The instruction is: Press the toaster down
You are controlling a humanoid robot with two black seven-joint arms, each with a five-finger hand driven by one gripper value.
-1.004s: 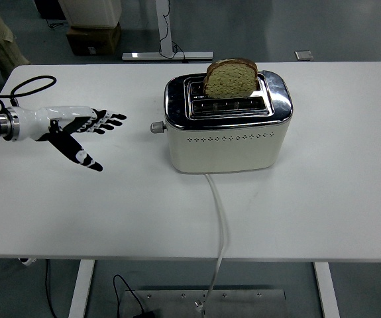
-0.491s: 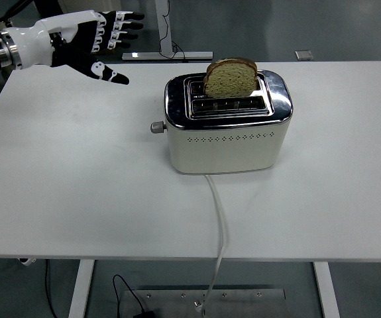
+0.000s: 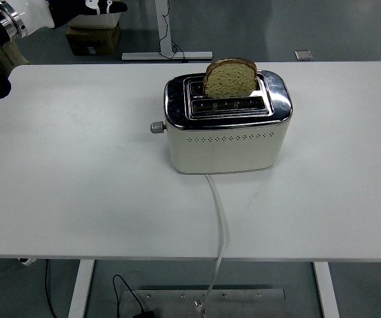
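Only a sliver of the left hand [image 3: 77, 6] shows at the picture's top left corner, above and beyond the table's far left edge; most of its fingers are cut off by the frame, so whether they are spread or curled cannot be told. Behind it the white forearm and metal wrist ring run off the left edge. The white table [image 3: 77, 172] lies broad, smooth and bare on the left and front. The toaster [image 3: 226, 126] stands right of centre toward the far edge, a cream rounded box with a polished chrome top and a row of small holes along its side. Its lever knob [image 3: 156, 127] juts from the left end, well apart from the hand. A bread slice [image 3: 230, 78], brown-crusted, stands high in a slot. A white power cord [image 3: 218, 225] runs over the near edge. A cardboard box [image 3: 94, 38] sits on the floor beyond.
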